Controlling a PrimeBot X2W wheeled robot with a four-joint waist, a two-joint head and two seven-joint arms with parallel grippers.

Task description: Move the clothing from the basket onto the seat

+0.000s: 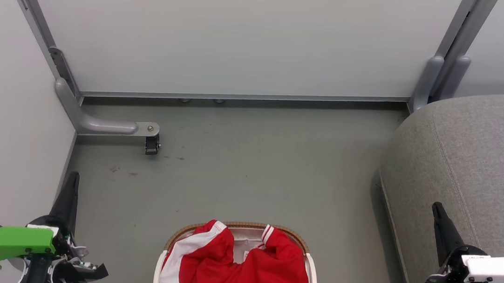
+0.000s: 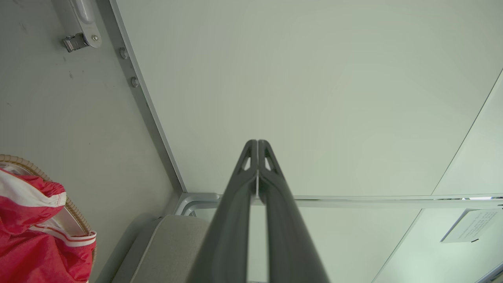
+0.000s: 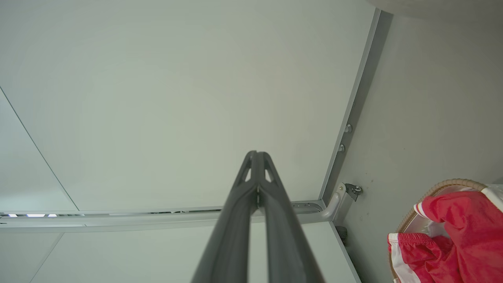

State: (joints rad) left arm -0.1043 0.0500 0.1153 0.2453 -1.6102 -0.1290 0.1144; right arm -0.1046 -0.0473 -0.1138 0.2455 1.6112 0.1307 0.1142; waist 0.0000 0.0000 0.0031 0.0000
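As I read the cameras from my remote station, I list the following.

1. The basket (image 1: pixel 314 279): oval, with white handles and a brown woven rim. It stands on the grey floor (image 1: pixel 253 170) at the bottom centre of the head view, between my two arms.
2. The clothing (image 1: pixel 243 272): red with white trim, heaped inside the basket. A white-striped cuff lies at the far rim, and a white panel runs down the heap's left side.
3. The seat (image 1: pixel 489 157): grey fabric with a rounded corner and a stitched seam. It sits on the basket's right, apart from it, with a strip of floor between.
4. Left gripper (image 1: pixel 73 179): lower left, with a green housing (image 1: pixel 12 243) behind it. Its fingers are pressed together tip to tip and empty, well apart from the basket.
5. Right gripper (image 1: pixel 437 209): lower right, seen over the seat's front, with a white housing (image 1: pixel 498 269) behind it. Its fingers are likewise closed together and empty.
6. Partition (image 1: pixel 244 33): pale panels in a grey metal frame. One foot carries a small black caster (image 1: pixel 152 145) on the floor, far left.
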